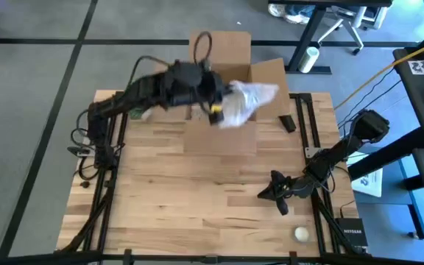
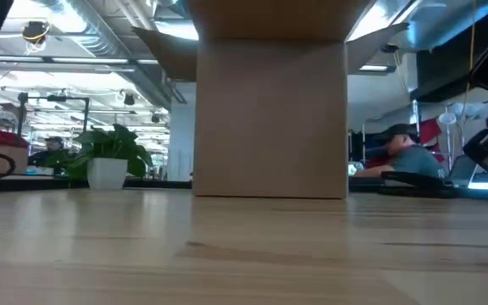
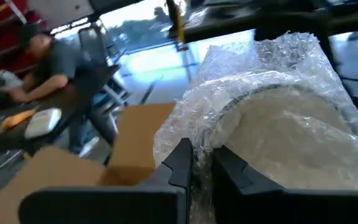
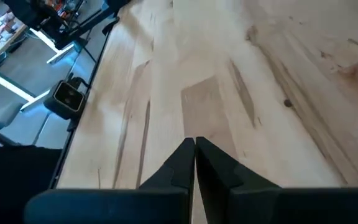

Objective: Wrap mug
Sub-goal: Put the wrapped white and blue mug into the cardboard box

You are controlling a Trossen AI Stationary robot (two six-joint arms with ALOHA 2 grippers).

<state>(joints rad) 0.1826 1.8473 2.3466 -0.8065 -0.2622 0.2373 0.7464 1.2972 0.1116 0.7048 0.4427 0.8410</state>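
Observation:
The mug [image 3: 291,137], white and wrapped in clear bubble wrap [image 1: 245,103], hangs in the air over the open cardboard box [image 1: 223,88] at the table's far middle. My left gripper [image 1: 219,103] is shut on the wrap, above the box. My right gripper [image 1: 280,193] rests shut near the table's right edge, holding nothing; the right wrist view shows only bare wood ahead of it. In the low view the box [image 2: 269,110] fills the middle and my right gripper shows in part at the right edge. My left gripper pinches a gathered bunch of bubble wrap [image 3: 199,146] between its two fingers, at the bundle's side nearest the arm. The fingers come level from the table's left. The wrapped mug juts out past the fingertips, lifted clear above the box.
The box's flaps [image 1: 271,70] stand open at the far side. A small black object [image 1: 287,123] lies right of the box. A small pale round thing [image 1: 301,234] lies at the near right corner. People sit at desks beyond the table.

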